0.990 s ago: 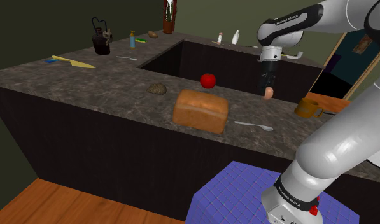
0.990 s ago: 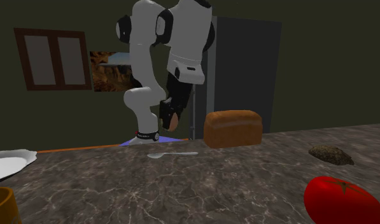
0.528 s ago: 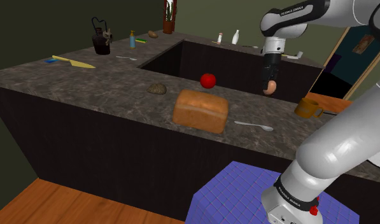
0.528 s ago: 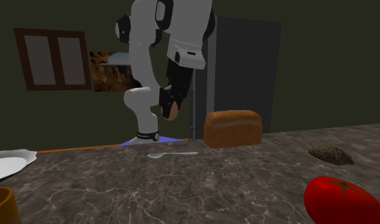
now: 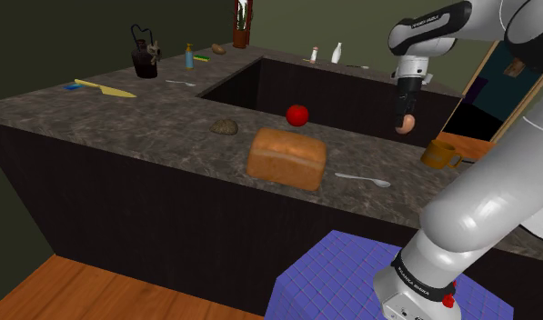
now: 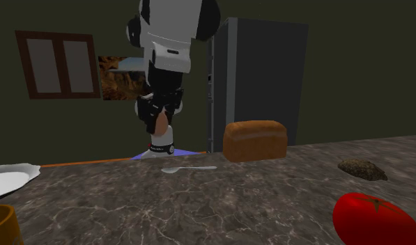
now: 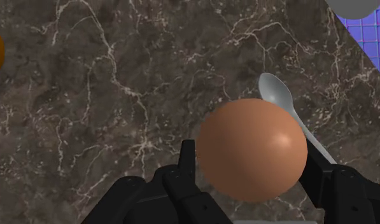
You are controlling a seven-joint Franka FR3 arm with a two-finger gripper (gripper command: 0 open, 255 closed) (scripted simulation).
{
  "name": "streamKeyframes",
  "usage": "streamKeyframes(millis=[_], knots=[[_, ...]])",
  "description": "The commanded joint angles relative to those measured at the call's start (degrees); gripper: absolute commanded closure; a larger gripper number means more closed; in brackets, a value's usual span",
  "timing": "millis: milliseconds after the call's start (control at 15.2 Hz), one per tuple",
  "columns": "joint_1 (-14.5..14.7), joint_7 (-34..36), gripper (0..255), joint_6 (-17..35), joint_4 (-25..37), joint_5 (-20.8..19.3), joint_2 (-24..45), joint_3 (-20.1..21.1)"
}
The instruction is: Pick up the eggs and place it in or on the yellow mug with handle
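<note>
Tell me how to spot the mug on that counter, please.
Start at the dark marbled counter and find the brown bread loaf. Past the grey spoon, toward the shoulder view's right, stands the mug: a small amber-yellow cup with a side handle, unlike the round red tomato and the loaf.

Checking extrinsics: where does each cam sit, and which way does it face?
Shoulder view: beside the stand, looking down over the counter; stand and arm show.
Second exterior view: low across the counter, facing the arm.
Wrist view: on the wrist, looking down at the counter; fingers clasp the egg.
Shared: both exterior views show bread, spoon and tomato.
</note>
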Motion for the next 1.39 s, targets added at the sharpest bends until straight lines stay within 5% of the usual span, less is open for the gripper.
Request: streamKeyframes(millis=[0, 726, 1320], knots=[[-1.4, -3.6, 255, 0.0, 2.6, 0.0, 2.5, -1.8], [-11.8, -22.3, 255, 0.1, 19.3, 4.7, 19.2, -8.7], [-27.4, -35.6, 255, -5.5, 43.9, 12.9, 38.3, -9.1]])
